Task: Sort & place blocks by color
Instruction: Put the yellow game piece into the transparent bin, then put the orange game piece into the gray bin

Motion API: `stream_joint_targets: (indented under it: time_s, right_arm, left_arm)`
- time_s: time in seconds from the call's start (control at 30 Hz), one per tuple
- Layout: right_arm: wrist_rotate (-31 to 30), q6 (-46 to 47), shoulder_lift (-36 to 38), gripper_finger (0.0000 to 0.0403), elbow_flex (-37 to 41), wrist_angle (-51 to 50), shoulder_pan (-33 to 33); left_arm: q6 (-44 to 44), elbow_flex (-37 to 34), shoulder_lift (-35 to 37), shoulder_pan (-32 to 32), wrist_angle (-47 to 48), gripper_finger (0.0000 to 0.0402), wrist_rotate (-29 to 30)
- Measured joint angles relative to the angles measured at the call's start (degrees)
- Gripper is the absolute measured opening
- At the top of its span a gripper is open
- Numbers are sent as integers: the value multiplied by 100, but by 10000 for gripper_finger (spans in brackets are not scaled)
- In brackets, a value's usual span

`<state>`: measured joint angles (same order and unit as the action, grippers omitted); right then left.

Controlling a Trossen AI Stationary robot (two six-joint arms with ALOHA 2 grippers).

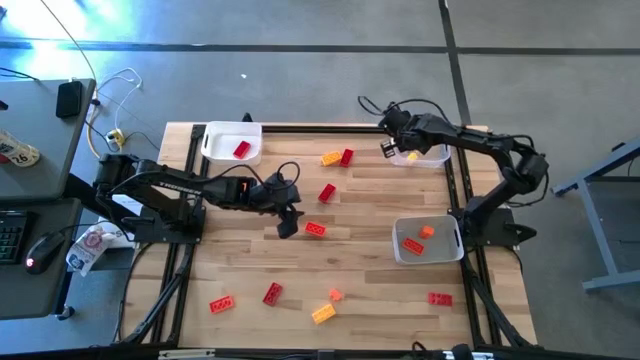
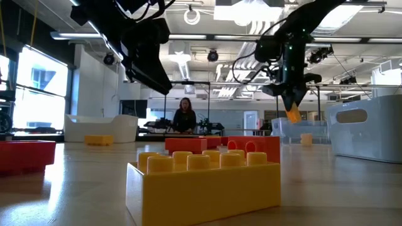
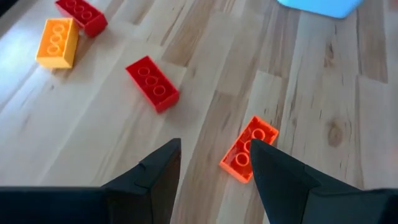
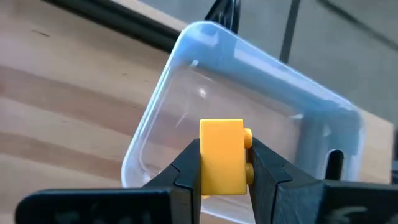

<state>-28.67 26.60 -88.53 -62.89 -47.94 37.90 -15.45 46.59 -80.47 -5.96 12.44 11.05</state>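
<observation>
Clamping a yellow block (image 4: 222,157), the right pincer (image 4: 224,177) hangs over a clear tray (image 4: 180,99).

Left gripper (image 1: 288,226): mid-table, just beside a red block (image 1: 316,229).
Right gripper (image 1: 388,148): at the far clear tray's (image 1: 428,157) edge.
White tray (image 1: 222,134): one red block (image 1: 241,149) inside.
Near tray (image 1: 447,249): orange blocks (image 1: 412,245).
</observation>
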Motion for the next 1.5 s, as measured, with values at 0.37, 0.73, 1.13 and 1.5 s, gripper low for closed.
stream_joint_targets:
  time_s: [0.37, 0.73, 1.13, 1.5]
  right_arm:
    - [795, -460, -483, 75, 2, 300, 563]
    - [661, -814, -491, 177, 0, 365, 622]
    - [626, -425, 421, 176, 0, 362, -388]
    - [814, 65, 494, 177, -2, 497, -2145]
  left_arm:
    - [-47, 0, 0, 215, 156, 179, -1]
    - [-227, 0, 0, 369, 433, 179, 5]
    - [-389, 0, 0, 387, 770, 179, 30]
    - [-805, 0, 0, 387, 1156, 179, 32]
